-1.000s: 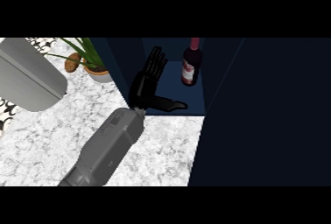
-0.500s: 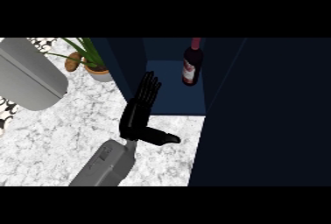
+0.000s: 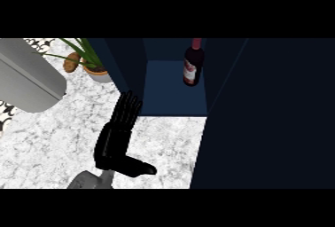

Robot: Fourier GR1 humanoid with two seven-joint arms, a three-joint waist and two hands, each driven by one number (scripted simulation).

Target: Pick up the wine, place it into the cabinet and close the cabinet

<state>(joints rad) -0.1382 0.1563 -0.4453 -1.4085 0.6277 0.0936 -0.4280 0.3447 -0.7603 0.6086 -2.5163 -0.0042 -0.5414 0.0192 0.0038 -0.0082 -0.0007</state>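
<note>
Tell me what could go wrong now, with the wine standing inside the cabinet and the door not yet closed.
1. The wine bottle stands upright in the open cabinet; a hard swing of the dark door may shake it over.
2. The open hand is held above the counter before the opening; its straight fingers could be caught by the closing door.

A white and grey marbled counter is seen from above. A potted plant with long green leaves is placed near its far edge, and a brownish object stands just beside the pot. A large grey rounded shape is seen at the left.
</note>
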